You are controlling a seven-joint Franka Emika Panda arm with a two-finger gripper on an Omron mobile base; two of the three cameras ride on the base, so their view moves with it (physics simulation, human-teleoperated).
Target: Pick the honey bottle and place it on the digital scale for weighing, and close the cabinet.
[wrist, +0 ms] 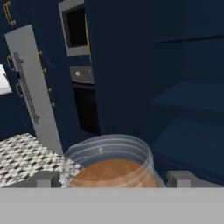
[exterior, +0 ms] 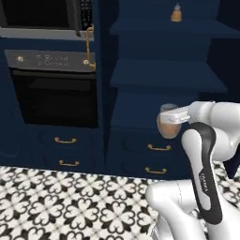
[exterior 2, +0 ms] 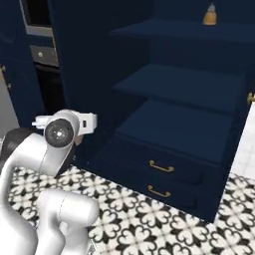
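Amber-brown and egg-shaped, the honey bottle (wrist: 114, 168) sits right between the two finger tips of the gripper (wrist: 114, 178) in the hand view, its pale clear neck and rim pointing up, so the jar's long axis runs across the line of the hand. The jaws stand wide and appear closed on its broad body. In the left base view the same jar (exterior: 168, 123) hangs off the floor at the end of the white arm, in front of the open cabinet (exterior: 164, 70) at about the height of its lowest shelf, above the brass-handled drawers (exterior: 158, 148). The jar has already been lifted clear of the shelves, I judge. Farther back, an orange bottle with a grey cap (exterior: 176, 13) stands on the top shelf, well apart from the hand. To the left of the cabinet rises the black oven column (exterior: 54, 93). I cannot find the digital scale anywhere, so which way the jar must travel next cannot be told
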